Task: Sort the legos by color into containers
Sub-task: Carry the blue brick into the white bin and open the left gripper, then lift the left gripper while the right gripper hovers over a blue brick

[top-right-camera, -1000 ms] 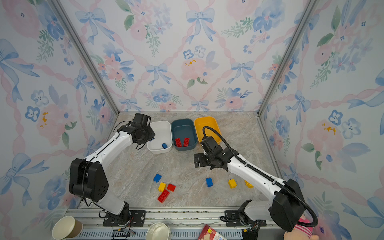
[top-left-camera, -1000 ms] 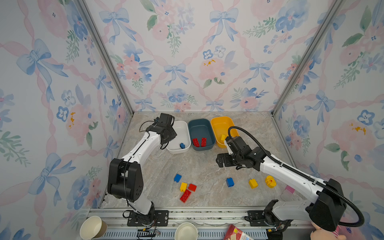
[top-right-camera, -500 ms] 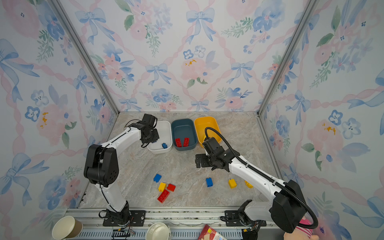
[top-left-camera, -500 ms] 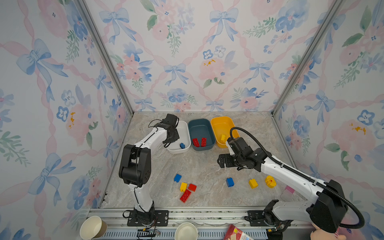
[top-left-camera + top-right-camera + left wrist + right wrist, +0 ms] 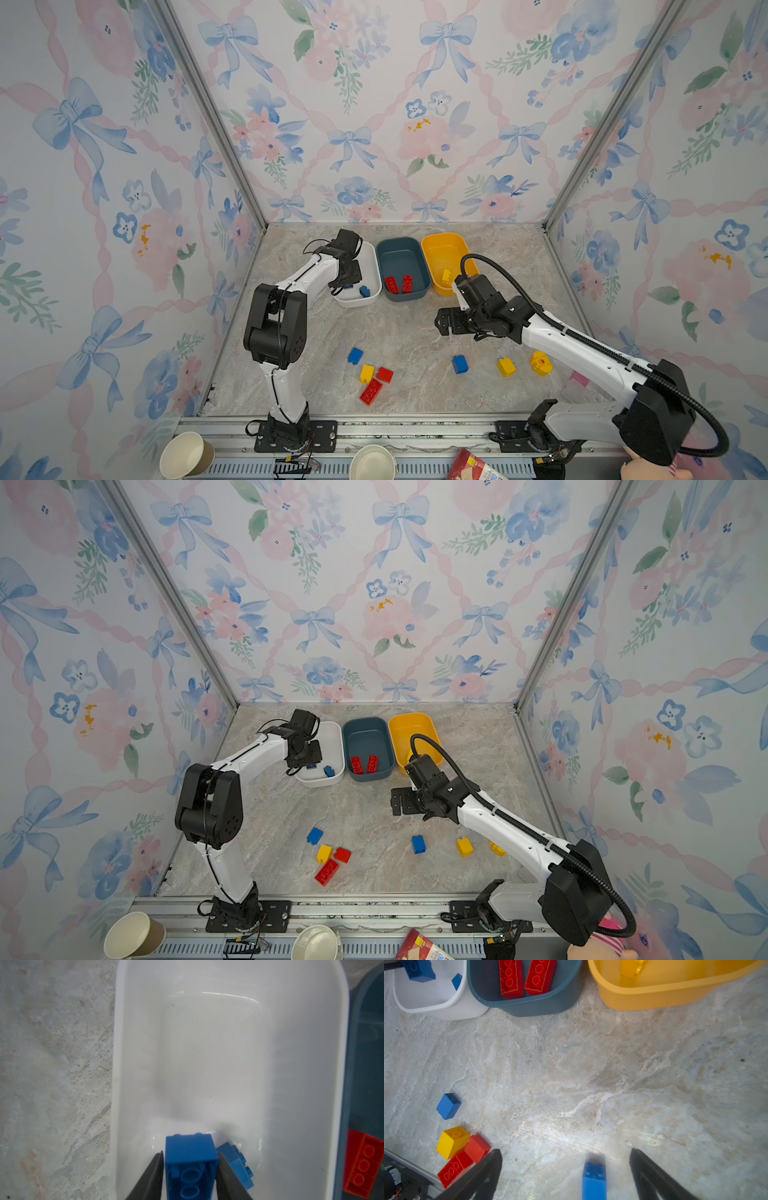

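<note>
Flanking blue lego (image 5: 191, 1167): left end effector (image 5: 190, 1152)

**Edges and arms hide parts of the bricks**

In the left wrist view the bottom edge cuts off the blue brick (image 5: 192, 1159) and both fingers (image 5: 154, 1172) of the left gripper (image 5: 190, 1152) beside it. Whether they press it cannot be told. A second blue brick (image 5: 236, 1159) lies partly behind one finger, and the side edge cuts the red brick (image 5: 365, 1165). In the right wrist view a blurred loose blue brick (image 5: 593, 1180) runs off the bottom edge. In a top view the right arm (image 5: 498, 820) covers most of the rounded yellow piece (image 5: 494, 848) and the near corner of the yellow tub (image 5: 399, 733)
</note>
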Robot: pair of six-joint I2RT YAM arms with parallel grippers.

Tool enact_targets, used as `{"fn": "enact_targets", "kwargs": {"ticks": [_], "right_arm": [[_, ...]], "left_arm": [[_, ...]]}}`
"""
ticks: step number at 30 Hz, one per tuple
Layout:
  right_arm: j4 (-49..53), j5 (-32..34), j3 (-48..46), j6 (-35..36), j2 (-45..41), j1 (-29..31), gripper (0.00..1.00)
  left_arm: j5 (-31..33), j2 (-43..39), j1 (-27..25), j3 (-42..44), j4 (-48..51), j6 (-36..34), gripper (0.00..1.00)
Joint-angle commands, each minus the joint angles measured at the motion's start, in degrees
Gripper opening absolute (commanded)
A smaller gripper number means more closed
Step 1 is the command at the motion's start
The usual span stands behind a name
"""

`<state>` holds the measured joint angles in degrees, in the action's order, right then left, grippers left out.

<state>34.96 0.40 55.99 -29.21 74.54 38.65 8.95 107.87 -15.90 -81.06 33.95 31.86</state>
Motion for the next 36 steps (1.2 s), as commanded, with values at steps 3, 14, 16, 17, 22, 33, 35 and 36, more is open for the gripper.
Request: {"fn": "enact_targets", "kwargs": {"ticks": [3,14,16,17,22,33,35,36], "right_arm": [[1.8,0.1,-0.6,-1.4,-1.7,-0.6,0.99],[4.1,0.6,-1.3,-2.5,-3.9,-0.5,0.98],[4.5,0.8,-1.7,-2.8,-4.4,-0.6,0.98],[4.6,0.8,-2.0,-3.0,-4.5,-0.5,0.98],[5.8,1.1,-3.4,-3.9,-5.1,-0.6,0.98],[7.2,3.1,-7.9,-6.2,-5.6,1.0,0.99],[7.1,3.6,-8.6,-6.2,-5.2,1.6,1.0],[7.0,3.8,-8.9,-6.2,-4.9,2.0,1.0]], "left_arm": [[-0.7,-1.2,-0.5,-0.8,0.8,-0.9,0.53],[-2.1,-5.5,-1.4,0.3,0.8,-1.0,0.75],[-2.3,-6.8,-1.7,0.9,0.8,-1.2,0.78],[-2.1,-7.6,-1.8,1.3,0.8,-1.4,0.8],[-1.3,-11.6,-2.7,3.6,0.4,-1.9,0.87],[-3.5,-22.9,-2.8,14.1,-5.2,-2.0,0.97],[-4.1,-24.7,-2.9,16.0,-6.1,-2.0,0.98],[-4.5,-25.5,-3.0,16.8,-6.5,-2.0,0.98]]}}
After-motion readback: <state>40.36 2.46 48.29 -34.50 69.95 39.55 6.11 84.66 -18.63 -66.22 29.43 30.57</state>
